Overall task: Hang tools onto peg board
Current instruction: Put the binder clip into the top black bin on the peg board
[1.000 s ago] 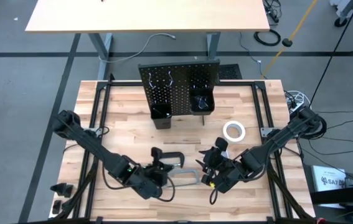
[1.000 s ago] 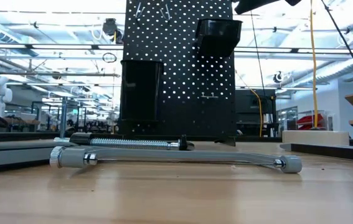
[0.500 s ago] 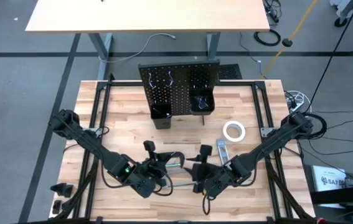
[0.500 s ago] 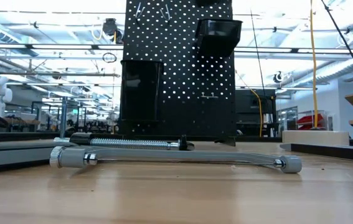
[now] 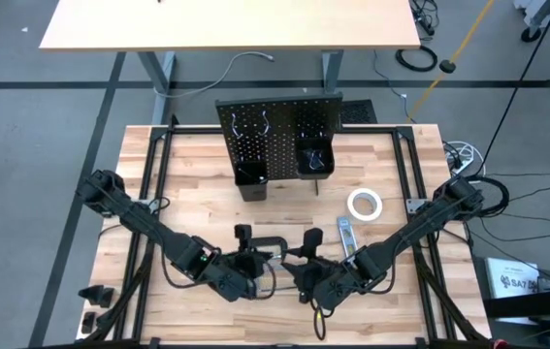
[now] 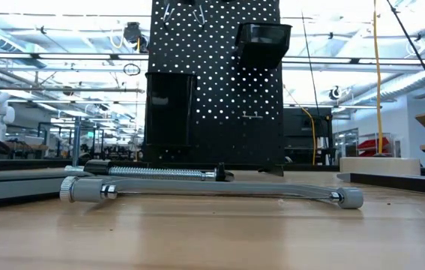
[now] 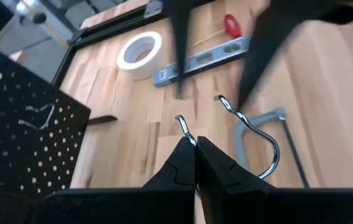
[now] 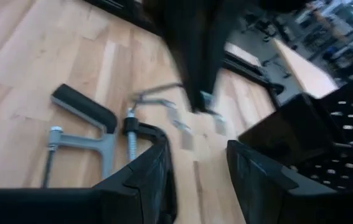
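Bright, even light; blurred wrist views.

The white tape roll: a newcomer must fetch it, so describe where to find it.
Start at the upright black perforated peg board at the tan table's far edge. Nearer the front and toward the right arm's side lies the white tape roll, beside a grey level. It is the only white ring.

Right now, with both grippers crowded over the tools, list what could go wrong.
1. The left gripper, shut, and the open right gripper sit close together over the same spot; they could collide.
2. The C-clamp lies right beside the hacksaw; grabbing one may drag the other.
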Tool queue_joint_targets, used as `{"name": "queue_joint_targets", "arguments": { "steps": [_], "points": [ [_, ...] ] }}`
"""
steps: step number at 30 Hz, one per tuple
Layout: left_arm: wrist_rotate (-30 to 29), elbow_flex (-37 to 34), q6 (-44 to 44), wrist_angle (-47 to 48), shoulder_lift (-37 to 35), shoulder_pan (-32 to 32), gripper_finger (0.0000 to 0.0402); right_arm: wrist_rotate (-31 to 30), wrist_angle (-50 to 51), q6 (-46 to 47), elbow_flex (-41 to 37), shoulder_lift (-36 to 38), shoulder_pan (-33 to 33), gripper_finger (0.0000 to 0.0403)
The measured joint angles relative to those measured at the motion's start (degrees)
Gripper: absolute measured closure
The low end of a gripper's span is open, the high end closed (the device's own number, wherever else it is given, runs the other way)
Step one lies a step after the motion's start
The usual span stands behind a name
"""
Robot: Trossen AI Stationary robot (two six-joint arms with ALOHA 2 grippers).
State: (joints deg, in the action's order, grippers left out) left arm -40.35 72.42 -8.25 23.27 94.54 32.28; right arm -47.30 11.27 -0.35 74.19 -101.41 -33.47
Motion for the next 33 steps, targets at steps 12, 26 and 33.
{"name": "queue_joint_targets", "arguments": {
  "steps": [12, 26, 33],
  "points": [
    [5.81, 0.0, -0.5, -0.97, 0.0, -3.19, 0.04, 0.71, -0.31, 1.32, 0.0, 0.0, 0.23, 0.026],
    [8.56, 0.0, -0.33, -3.08, 0.08, -3.44, 0.04, 1.75, -0.44, 1.12, -0.02, 0.0, 0.68, 0.0393],
    [8.56, 0.0, 0.04, -3.5, 0.09, -3.45, 0.0352, 3.91, 0.35, 1.35, -0.02, 0.0, 0.79, 0.0398]
  ]
}}
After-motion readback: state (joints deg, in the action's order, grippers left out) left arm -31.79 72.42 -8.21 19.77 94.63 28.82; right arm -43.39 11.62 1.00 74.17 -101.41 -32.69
